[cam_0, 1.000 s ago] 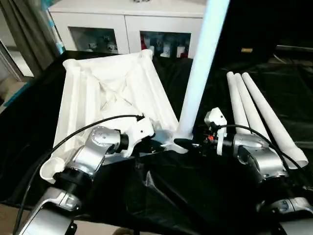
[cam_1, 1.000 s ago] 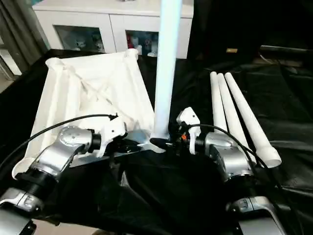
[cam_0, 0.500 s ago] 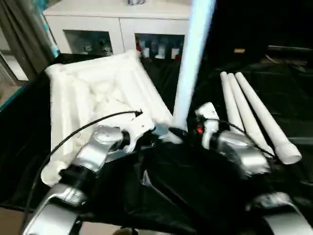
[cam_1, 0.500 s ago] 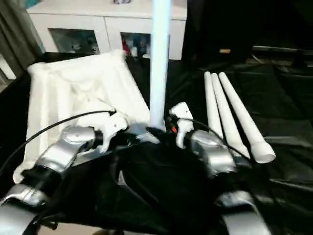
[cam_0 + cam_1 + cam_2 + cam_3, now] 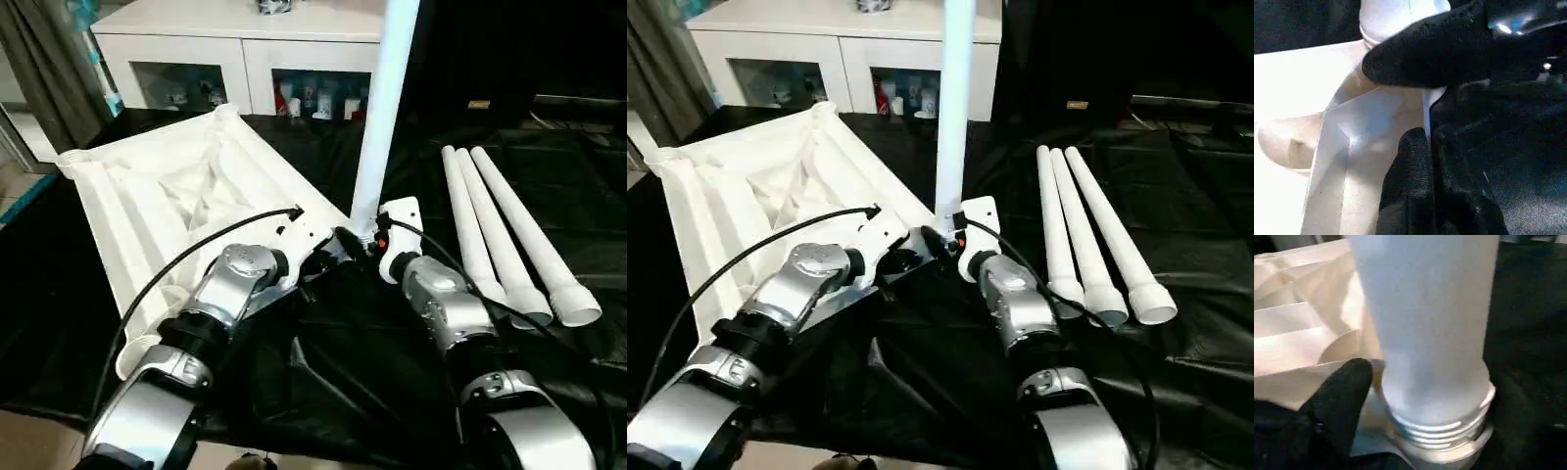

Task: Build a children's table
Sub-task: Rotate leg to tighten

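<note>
Now upright leg (image 5: 380, 117) threading into tabletop (image 5: 167, 196) corner socket, frame centre; left hand (image 5: 328, 253) pinches tabletop rim, right hand (image 5: 364, 238) spread at leg base; keep leg plumb while twisting

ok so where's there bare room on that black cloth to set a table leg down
Free: the black cloth right of the three loose legs, and the strip between them and the upright leg. Crowded: the near corner of the tabletop, where both end effectors meet at the upright leg's base.
</note>
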Robot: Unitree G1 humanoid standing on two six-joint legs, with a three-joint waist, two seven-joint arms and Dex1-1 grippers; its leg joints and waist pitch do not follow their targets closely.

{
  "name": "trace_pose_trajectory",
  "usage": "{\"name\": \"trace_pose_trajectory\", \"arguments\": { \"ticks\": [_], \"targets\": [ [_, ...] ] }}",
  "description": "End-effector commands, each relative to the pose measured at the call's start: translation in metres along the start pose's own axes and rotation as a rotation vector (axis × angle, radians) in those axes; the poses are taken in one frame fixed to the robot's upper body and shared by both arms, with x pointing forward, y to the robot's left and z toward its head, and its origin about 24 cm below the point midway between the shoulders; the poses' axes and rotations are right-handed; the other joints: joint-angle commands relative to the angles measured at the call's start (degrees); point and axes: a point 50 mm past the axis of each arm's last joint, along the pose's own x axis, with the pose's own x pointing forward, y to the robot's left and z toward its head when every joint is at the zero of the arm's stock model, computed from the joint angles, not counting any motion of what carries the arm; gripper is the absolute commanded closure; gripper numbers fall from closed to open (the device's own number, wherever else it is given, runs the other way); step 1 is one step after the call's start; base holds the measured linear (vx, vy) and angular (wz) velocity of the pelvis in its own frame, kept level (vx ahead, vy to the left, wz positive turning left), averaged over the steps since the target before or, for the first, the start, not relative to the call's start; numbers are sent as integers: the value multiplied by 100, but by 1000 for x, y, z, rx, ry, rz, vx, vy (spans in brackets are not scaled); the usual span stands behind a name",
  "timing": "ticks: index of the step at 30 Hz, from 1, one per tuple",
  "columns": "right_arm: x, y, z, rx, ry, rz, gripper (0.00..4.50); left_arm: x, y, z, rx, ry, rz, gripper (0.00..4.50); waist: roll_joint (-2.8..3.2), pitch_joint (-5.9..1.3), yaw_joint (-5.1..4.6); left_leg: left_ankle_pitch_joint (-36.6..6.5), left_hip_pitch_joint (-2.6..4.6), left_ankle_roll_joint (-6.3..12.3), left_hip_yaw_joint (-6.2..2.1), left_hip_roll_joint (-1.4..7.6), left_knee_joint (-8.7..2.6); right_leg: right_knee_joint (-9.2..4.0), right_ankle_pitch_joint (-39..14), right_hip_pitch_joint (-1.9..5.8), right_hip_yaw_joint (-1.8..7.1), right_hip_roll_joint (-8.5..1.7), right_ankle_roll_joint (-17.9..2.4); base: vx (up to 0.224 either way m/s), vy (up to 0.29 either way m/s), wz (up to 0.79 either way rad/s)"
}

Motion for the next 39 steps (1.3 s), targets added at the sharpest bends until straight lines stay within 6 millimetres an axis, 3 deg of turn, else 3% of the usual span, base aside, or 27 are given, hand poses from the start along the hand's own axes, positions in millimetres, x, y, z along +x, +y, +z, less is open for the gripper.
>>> {"name": "trace_pose_trajectory", "arguments": {
  "ticks": [1,4,6,9,12,14,16,19,26,29,32,33,36,39],
  "targets": [
    [1,17,-6,-11,29,152,52,3,-13,12,61,-87,-98,450,-81,-385,23,-1579,100,257,-150,309,-431,-517,-1598,213,239,-462,-1136,0,0,0],
    [-10,9,-4,-59,32,253,52,-7,-16,5,84,-94,-176,450,-85,-421,63,-1219,75,399,-135,321,-396,-452,-1073,255,233,-459,-1260,0,0,0],
    [-31,-5,2,-119,49,388,52,-23,-19,-6,114,-83,-287,450,-84,-431,107,-966,55,550,-128,337,-364,-389,-595,278,218,-438,-1356,0,0,0],
    [-38,-10,5,-132,54,428,52,-30,-19,-10,121,-82,-320,450,-42,-476,147,-738,95,679,-89,354,-318,-323,-137,225,206,-415,-1562,0,0,0],
    [-51,-19,9,-162,66,487,52,-41,-20,-14,119,-78,-373,450,-49,-466,166,-607,61,795,-97,372,-301,-274,180,225,182,-410,-1656,0,0,0],
    [-56,-22,11,-173,75,510,52,-46,-21,-16,123,-73,-405,450,-43,-447,175,-872,73,716,-90,367,-320,-318,-220,217,183,-424,-1628,0,0,0],
    [-61,-24,12,-178,85,534,84,-50,-23,-17,126,-71,-428,450,-42,-432,169,-1096,89,569,-90,370,-346,-361,-645,209,192,-433,-1561,0,0,0],
    [-65,-23,13,-182,99,572,89,-55,-23,-19,131,-65,-447,450,-35,-430,169,-1202,100,462,-90,374,-361,-379,-904,205,199,-435,-1490,0,0,0],
    [-63,-14,7,-169,114,596,152,-55,-20,-19,126,-60,-420,450,-60,-457,171,-928,74,484,-79,354,-329,-340,-592,220,198,-435,-1489,0,0,0],
    [-52,-15,-1,-151,126,461,179,-47,-16,-18,113,-48,-333,450,-66,-451,158,-932,83,469,-76,354,-332,-355,-681,201,202,-439,-1484,0,0,0],
    [-40,-18,-10,-127,139,282,184,-38,-11,-16,81,-39,-237,450,-73,-422,75,-1234,96,249,-83,331,-367,-408,-1211,183,206,-445,-1400,0,0,0],
    [-37,-18,-14,-111,145,223,185,-34,-9,-14,70,-40,-199,450,-80,-409,61,-1373,107,151,-97,324,-384,-438,-1535,199,206,-452,-1302,0,0,0],
    [-23,-15,-24,-29,151,21,185,-17,-3,-6,33,-26,-54,450,-74,-349,20,-1859,177,-66,-102,308,-415,-544,-2409,124,227,-461,-1065,0,0,0],
    [-15,-8,-28,-4,158,-40,185,-7,-2,0,3,-33,8,450,-78,-368,39,-1952,201,-127,-129,323,-438,-572,-2494,130,235,-466,-924,0,0,0]
  ]
}}
